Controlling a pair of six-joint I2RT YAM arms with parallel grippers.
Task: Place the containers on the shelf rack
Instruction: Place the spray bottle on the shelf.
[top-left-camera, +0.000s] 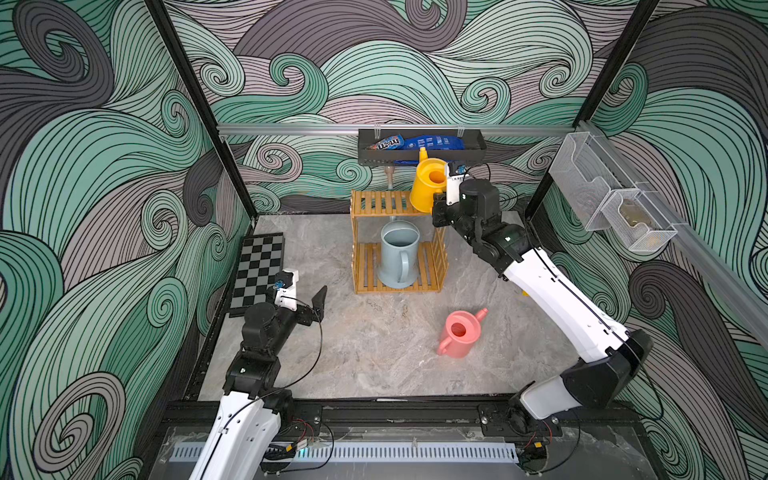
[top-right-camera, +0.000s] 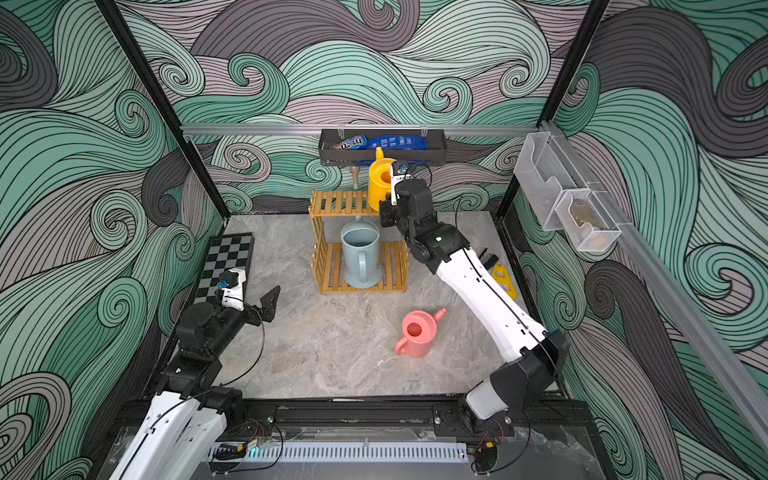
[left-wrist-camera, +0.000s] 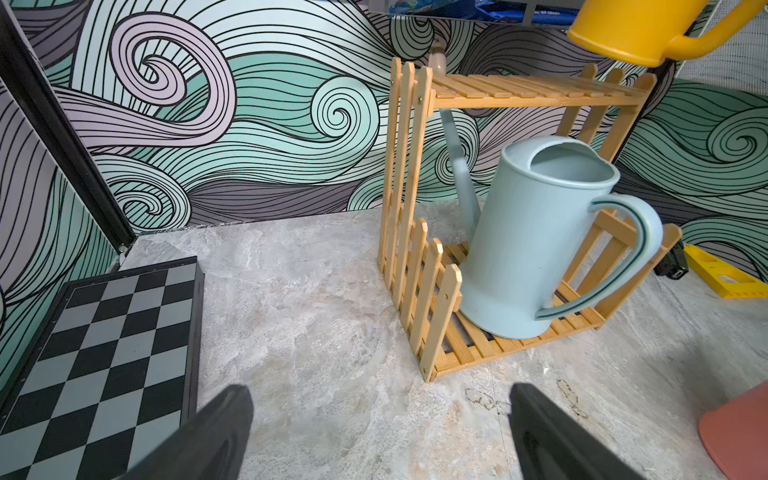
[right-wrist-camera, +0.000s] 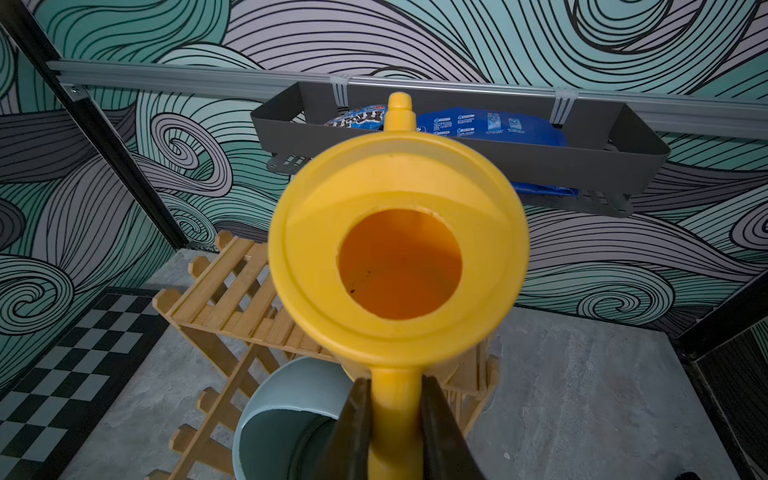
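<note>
The right gripper (right-wrist-camera: 395, 415) is clamped on the handle of the yellow watering can (right-wrist-camera: 399, 178), one black finger on each side. In both top views part of its black fingers shows beside the wrist.

The can hangs tilted above the right end of the top tier of the shelf rack (top-left-camera: 380, 202). In the left wrist view there seems to be a gap between it and the slats. That view cuts off its top and spout, and the right wrist view hides its base. Its spout points at the back wall, its tip in front of the black wall tray (right-wrist-camera: 540, 162) of snack bags (right-wrist-camera: 490, 124). Its handle points back along the arm.

The pale blue watering can (top-left-camera: 399, 257) stands upright on the lower tier with its handle facing the front. Its long spout rises behind the top tier, which hides the middle of it in the top views. Only the beige tip (top-left-camera: 389, 174) shows above.

The pink watering can (top-left-camera: 459, 334) stands on the table in front of the rack and to its right. Its spout points back and right, its handle front and left. The left wrist view shows only a corner of it.

The left gripper (left-wrist-camera: 378, 395) hangs wide open and empty over the table beside the chessboard (top-left-camera: 257, 270), well apart from the rack. Only one of its fingers shows clearly in the top views.

A yellow slotted piece (top-right-camera: 505, 282) lies near the right wall. It is almost wholly hidden by the arm in a top view and hard to identify. Wire mesh baskets (top-left-camera: 598, 195) hang on that wall.
</note>
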